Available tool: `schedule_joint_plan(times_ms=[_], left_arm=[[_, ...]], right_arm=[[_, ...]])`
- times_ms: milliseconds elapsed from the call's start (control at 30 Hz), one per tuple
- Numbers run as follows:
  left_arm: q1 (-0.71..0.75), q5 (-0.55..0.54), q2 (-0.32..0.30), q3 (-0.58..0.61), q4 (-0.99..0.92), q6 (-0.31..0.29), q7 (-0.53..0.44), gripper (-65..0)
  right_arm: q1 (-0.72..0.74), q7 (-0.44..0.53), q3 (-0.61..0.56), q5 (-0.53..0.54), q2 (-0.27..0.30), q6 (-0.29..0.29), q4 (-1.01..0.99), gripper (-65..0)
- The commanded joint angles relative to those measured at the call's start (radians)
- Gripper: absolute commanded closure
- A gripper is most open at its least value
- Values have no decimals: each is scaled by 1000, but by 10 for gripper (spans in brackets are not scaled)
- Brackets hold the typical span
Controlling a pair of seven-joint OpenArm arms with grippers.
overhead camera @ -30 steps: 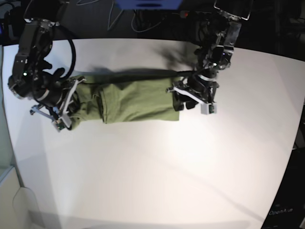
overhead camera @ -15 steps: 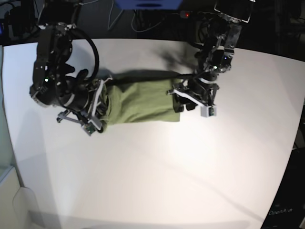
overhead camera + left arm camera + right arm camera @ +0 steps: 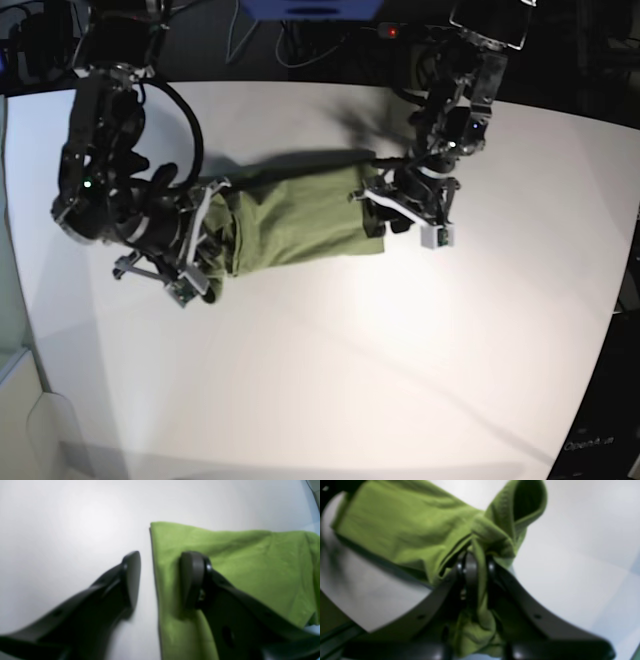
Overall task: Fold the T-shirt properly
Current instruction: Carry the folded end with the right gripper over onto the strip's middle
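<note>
While right gripper (image 3: 476,567) pinches a bunched end of the T-shirt (image 3: 300,215) and left gripper (image 3: 160,578) only straddles the far edge with jaws apart, the fold likely drags askew.

The T-shirt (image 3: 295,215) is a plain olive-green piece of soft thin cloth, folded into a long narrow band that lies across the white surface (image 3: 330,370) from about 9 o'clock to 3 o'clock in the base view, a little above the middle. Its 3 o'clock end lies flat with a straight, clean edge (image 3: 153,562) and a squared corner. Its 9 o'clock end is bunched and lifted off the surface, gathered into tight creases (image 3: 480,562), with a hemmed opening (image 3: 527,498) standing up as a loop at 12 o'clock in the right wrist view. Shallow wrinkles cross the middle.
</note>
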Motion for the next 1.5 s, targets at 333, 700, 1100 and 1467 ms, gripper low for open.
schedule_joint_plan(times_ms=[333, 700, 1100, 1467], left_arm=[[13, 17, -11, 43, -58, 125, 214, -295], [-9, 15, 1, 49, -60, 125, 240, -295], [-9, 15, 1, 47, -60, 125, 239, -295], [-1, 14, -1, 47, -55, 125, 239, -295]], right_arm=[[16, 49, -2, 31, -59, 10, 19, -10], [-8, 50, -57, 31, -155, 10, 13, -12], [-10, 75, -163, 29, -239, 10, 10, -13], [-16, 204, -278, 29, -245, 10, -143, -15]])
